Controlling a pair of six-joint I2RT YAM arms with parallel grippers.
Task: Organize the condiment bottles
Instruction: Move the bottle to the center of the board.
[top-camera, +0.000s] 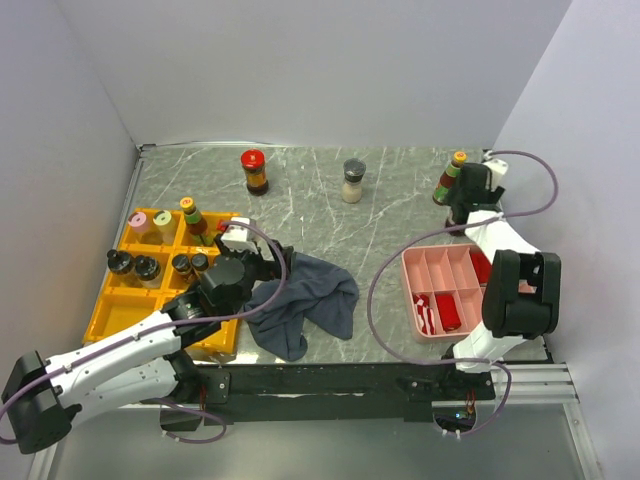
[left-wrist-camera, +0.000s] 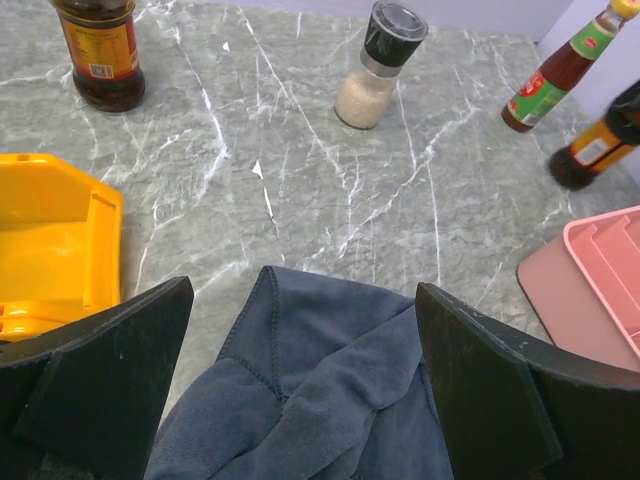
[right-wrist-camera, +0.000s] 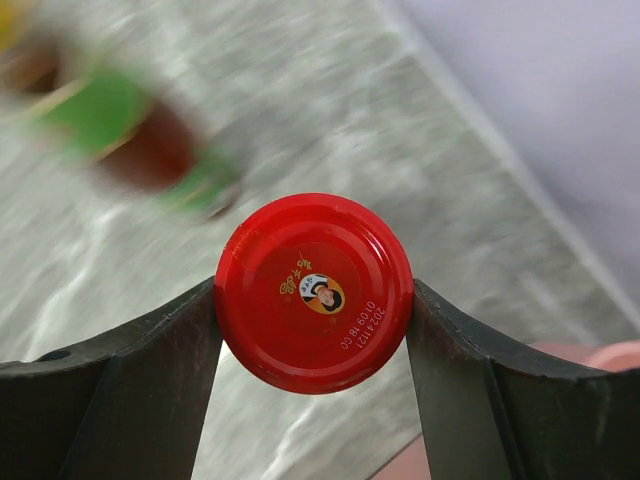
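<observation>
One red-capped bottle (right-wrist-camera: 313, 292) stands near the far right corner of the marble table (top-camera: 400, 215). The right gripper (right-wrist-camera: 313, 305) clasps its cap on both sides. Just beside it stands a green-labelled sauce bottle (top-camera: 450, 178). Further left, apart, stand a grey-capped grinder (top-camera: 353, 181) and a red-lidded dark jar (top-camera: 254, 171). Several small jars (top-camera: 146, 267) fill the yellow tray (top-camera: 110, 310). The left gripper (left-wrist-camera: 300, 400) gapes wide over the dark grey cloth (top-camera: 310, 300), holding nothing.
</observation>
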